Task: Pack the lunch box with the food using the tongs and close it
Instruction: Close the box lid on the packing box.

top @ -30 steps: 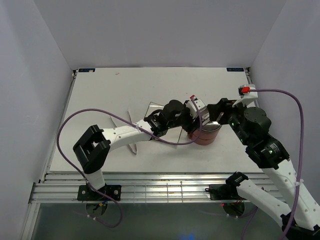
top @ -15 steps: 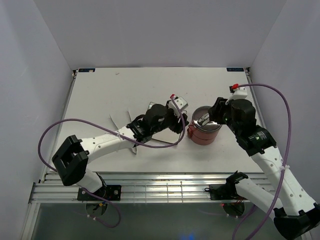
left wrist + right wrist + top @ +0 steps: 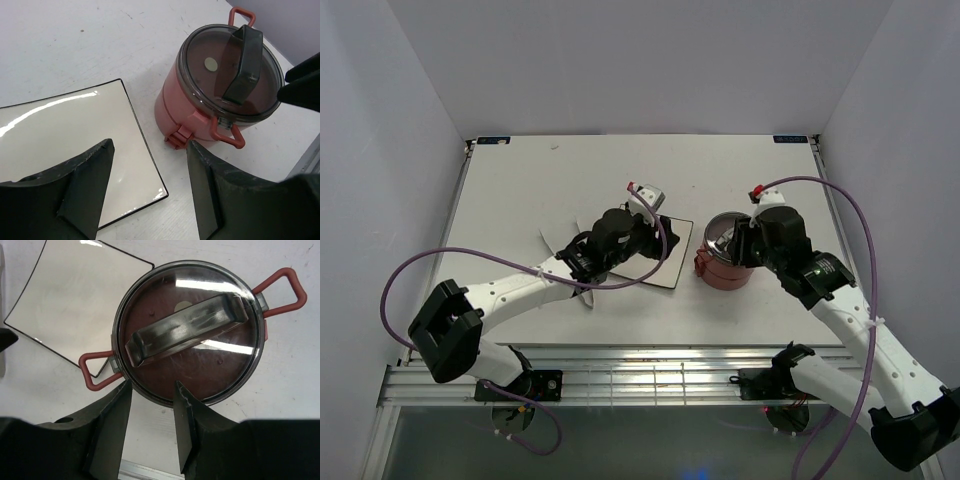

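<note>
While the closed lunch box (image 3: 728, 265) sits right of the square plate (image 3: 75, 130), my left fingers (image 3: 85, 185) spread empty over the plate, right fingers (image 3: 110, 425) parted empty above the box.

Left wrist cam check for you: your left gripper (image 3: 150, 150) has both dark fingers (image 3: 82, 192) spread wide with nothing between them, hanging over the near corner of the square plate (image 3: 65, 125), which is glossy off-white with a thin black edge. Just beside the plate, with a gap between them, sits the lunch box (image 3: 197, 112). It's dusty red and stacked, with a dark see-through lid (image 3: 205, 82) on top and the lid's handle (image 3: 242, 60) lying across it. Red loop handles (image 3: 241, 12) stick out on two sides. A black shape (image 3: 302, 85) pokes in at the right edge, close to the lid.
</note>
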Tool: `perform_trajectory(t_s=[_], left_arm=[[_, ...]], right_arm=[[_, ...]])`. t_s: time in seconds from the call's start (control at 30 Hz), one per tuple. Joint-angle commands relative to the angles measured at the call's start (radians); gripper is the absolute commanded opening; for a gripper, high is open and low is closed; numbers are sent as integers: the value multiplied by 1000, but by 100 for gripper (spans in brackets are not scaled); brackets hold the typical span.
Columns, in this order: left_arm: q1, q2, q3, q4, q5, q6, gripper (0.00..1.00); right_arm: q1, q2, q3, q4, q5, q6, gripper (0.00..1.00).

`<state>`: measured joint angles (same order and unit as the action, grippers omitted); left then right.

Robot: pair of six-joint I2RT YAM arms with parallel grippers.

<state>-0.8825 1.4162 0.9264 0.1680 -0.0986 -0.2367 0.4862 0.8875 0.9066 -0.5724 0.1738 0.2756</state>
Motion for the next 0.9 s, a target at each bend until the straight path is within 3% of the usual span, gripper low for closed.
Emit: perform_trajectory(t_s=[0.0, 0.2, 0.5, 0.87], left_arm=[[36, -5, 8, 2, 89, -82, 71], [76, -23, -18, 10, 206, -112, 70], [76, -71, -26, -73, 134, -131, 71], [82, -146, -64, -82, 63, -131, 72]], right_arm=[[73, 10, 32, -49, 50, -45, 45], [247, 41, 94, -124, 92, -27, 47], [252, 87, 48, -95, -29, -23, 34], [252, 151, 54, -50, -20, -15, 33]])
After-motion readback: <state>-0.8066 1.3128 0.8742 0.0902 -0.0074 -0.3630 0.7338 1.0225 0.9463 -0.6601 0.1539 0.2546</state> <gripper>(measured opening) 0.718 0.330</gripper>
